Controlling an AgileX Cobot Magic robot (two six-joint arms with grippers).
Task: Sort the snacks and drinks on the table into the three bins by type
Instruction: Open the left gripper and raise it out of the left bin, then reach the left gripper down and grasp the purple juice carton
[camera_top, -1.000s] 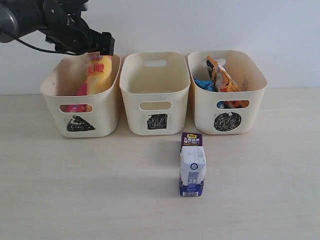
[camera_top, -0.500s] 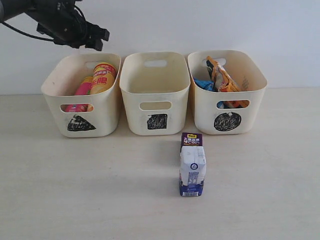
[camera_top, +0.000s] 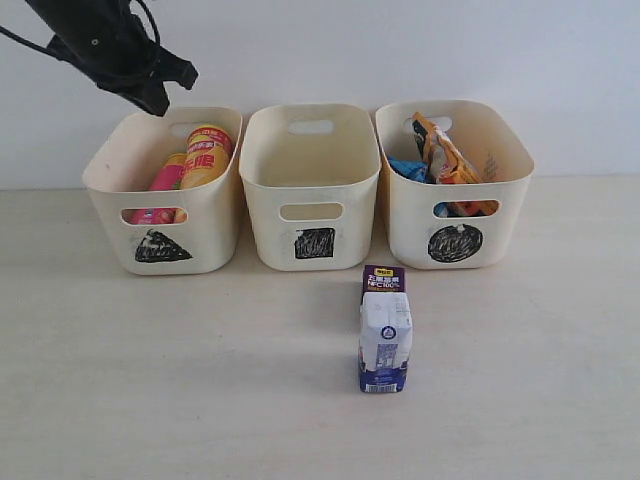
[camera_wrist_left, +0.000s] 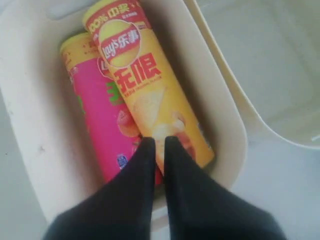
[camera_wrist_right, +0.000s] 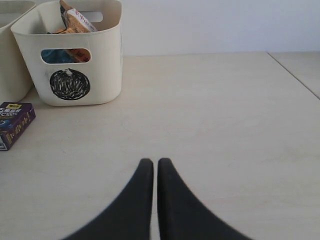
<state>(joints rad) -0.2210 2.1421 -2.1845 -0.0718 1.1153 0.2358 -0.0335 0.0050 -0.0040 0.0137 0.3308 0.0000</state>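
1. Now, your left gripper (camera_wrist_left: 156, 141) hovers above the left cream plastic tub with the scribbled triangle (camera_top: 105, 205), jaws pressed together, empty.
2. A yellow chip tube (camera_wrist_left: 145, 90) and a pink chip tube (camera_wrist_left: 100, 117) lie touching inside it.
3. The small white purple-ended carton (camera_top: 385, 330) stands upright on the pale table (camera_top: 150, 380), nearer than the tubs.
4. Your right gripper (camera_wrist_right: 151, 162): pressed together, empty.

Pale wood-grain table (camera_top: 150, 390), matte, light beige; plain white wall (camera_top: 420, 50) behind, meeting table along straight horizontal line.
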